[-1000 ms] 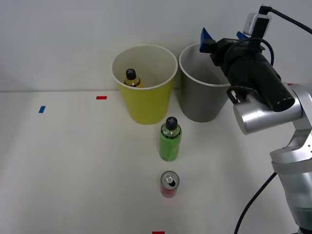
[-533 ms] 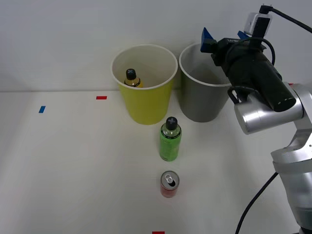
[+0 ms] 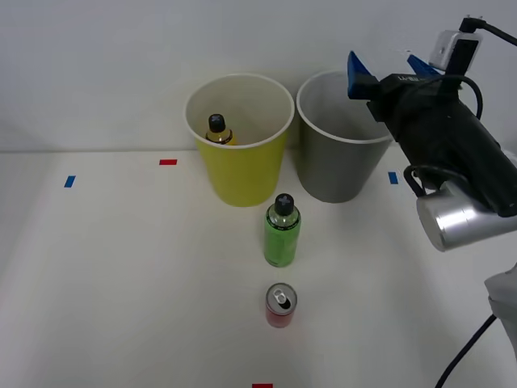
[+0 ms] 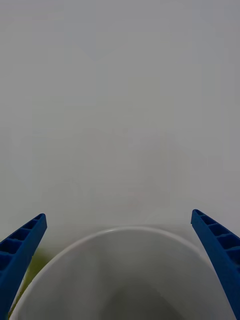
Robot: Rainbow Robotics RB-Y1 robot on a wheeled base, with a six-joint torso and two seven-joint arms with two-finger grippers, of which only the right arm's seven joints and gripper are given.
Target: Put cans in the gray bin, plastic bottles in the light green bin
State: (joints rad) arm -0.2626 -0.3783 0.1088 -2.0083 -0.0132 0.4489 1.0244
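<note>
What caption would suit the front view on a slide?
Open right gripper above the gray bin; green bottle and red can wait on the table.

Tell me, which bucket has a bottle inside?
The yellow-green bucket: a black-capped golden bottle stands inside it. The gray bucket beside it shows none.

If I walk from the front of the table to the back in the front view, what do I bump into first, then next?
Red can → green bottle → light green bin, which holds the yellow bottle.
</note>
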